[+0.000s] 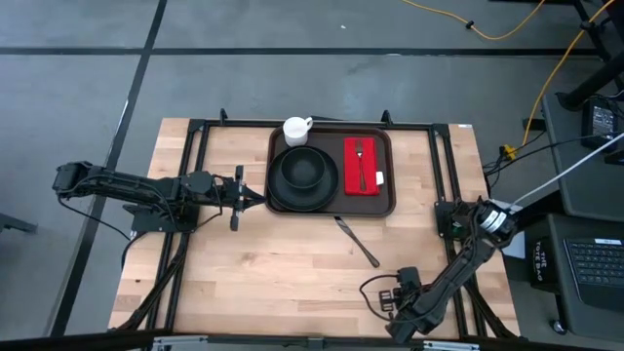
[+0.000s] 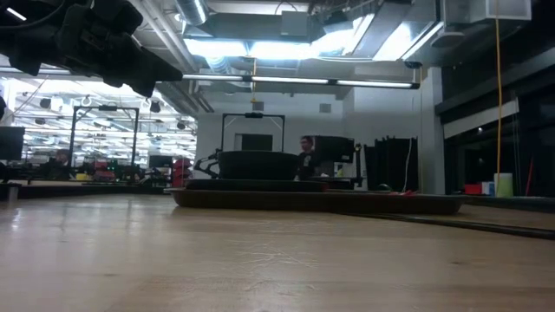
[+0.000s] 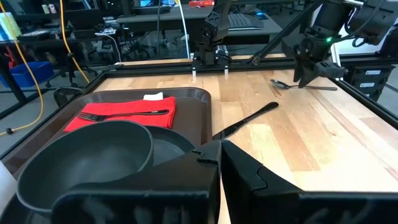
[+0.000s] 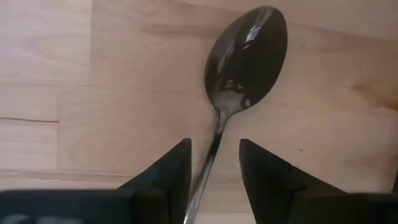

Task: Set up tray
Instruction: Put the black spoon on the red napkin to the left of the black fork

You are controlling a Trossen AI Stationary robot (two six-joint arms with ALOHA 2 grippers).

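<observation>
Straddling thin handle of shiny metal spoon (image 4: pixel 245 65) flat on wooden tabletop (image 1: pixel 283 263): right end effector (image 4: pixel 214 163), open. Risks scraping wood, closing off-centre, flicking spoon. Dark brown rectangular tray (image 1: pixel 388 200) well apart; left end effector (image 1: pixel 255 198) closed beside it.

On the tray (image 1: pixel 331 209) sit bowl (image 1: pixel 303 169) left, napkin (image 1: pixel 363 165) right; knife (image 1: pixel 357 242) lies before it.

lab/workshop | exposed ceiling ducts (image 2: pixel 260 65) | equipment racks (image 2: pixel 104 139) | floor cables (image 1: pixel 507 29)
</observation>
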